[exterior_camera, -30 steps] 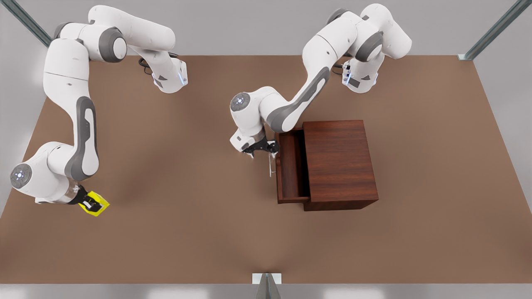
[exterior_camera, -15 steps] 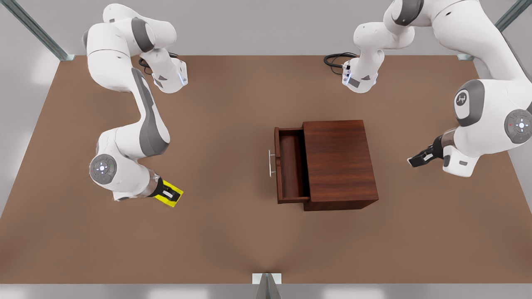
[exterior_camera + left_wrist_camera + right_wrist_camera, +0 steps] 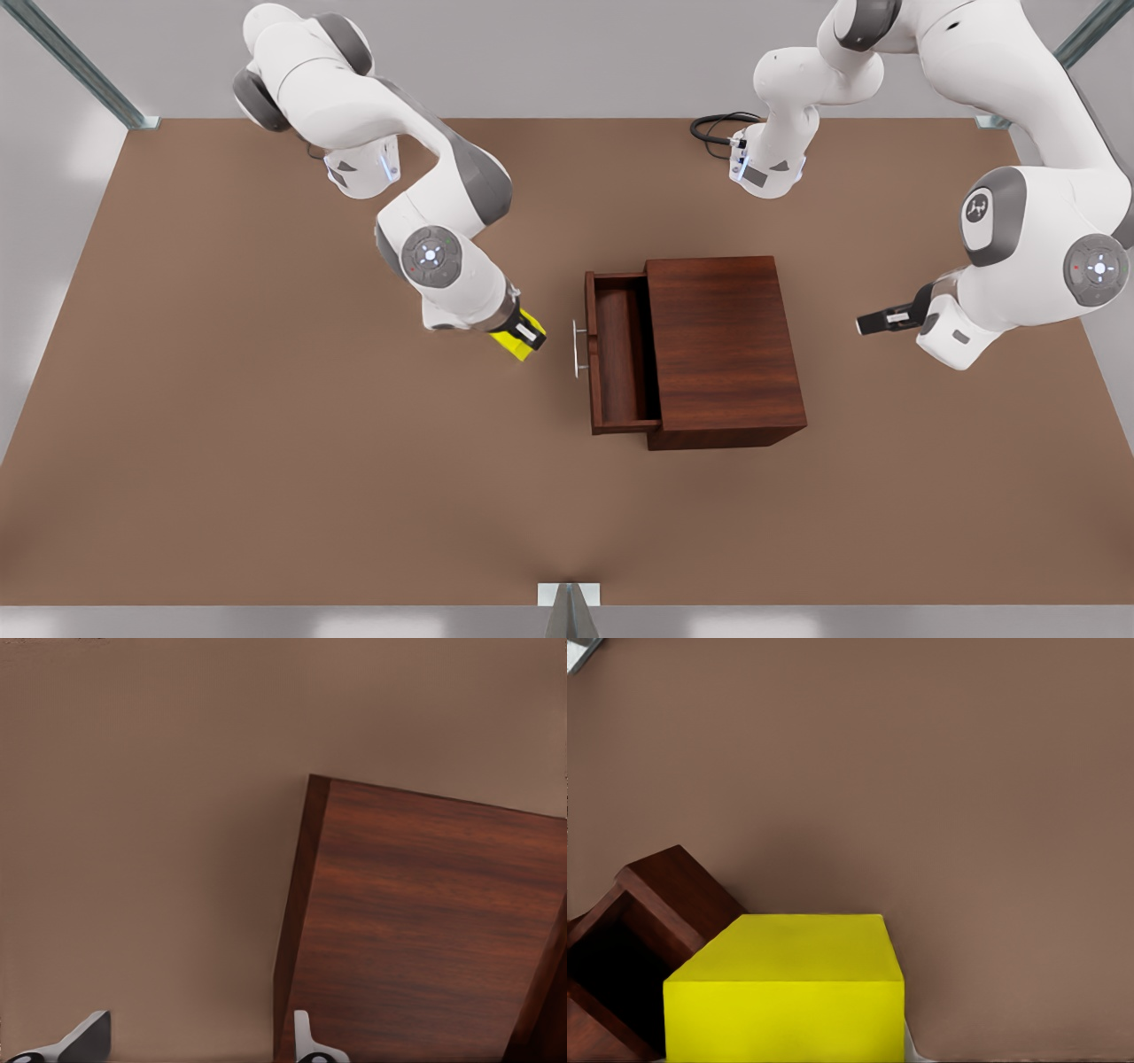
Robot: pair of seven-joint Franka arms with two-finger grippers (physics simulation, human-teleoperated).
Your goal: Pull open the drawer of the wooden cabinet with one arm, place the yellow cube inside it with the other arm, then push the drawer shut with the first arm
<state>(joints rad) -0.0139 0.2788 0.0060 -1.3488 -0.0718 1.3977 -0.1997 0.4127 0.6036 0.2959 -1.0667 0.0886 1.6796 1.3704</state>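
The wooden cabinet (image 3: 722,346) stands right of the table's middle, and its drawer (image 3: 620,354) is pulled out toward the front view's left, silver handle (image 3: 578,348) in front. My right gripper (image 3: 523,335) is shut on the yellow cube (image 3: 510,343), held just left of the handle. In the right wrist view the yellow cube (image 3: 788,992) sits close up, with a corner of the open drawer (image 3: 664,886) beside it. My left gripper (image 3: 873,323) hovers open off the cabinet's right side. The left wrist view has its fingertips (image 3: 89,1036) spread apart near the cabinet (image 3: 425,921).
The brown table (image 3: 266,487) stretches wide to the front and left of the cabinet. Both arm bases (image 3: 363,168) stand at the far edge, with a black cable (image 3: 713,128) by the right one. Metal struts mark the corners.
The right gripper has carried the yellow cube from the table's front left up to the drawer's handle. The left arm let go of the handle and swung to the cabinet's right side.
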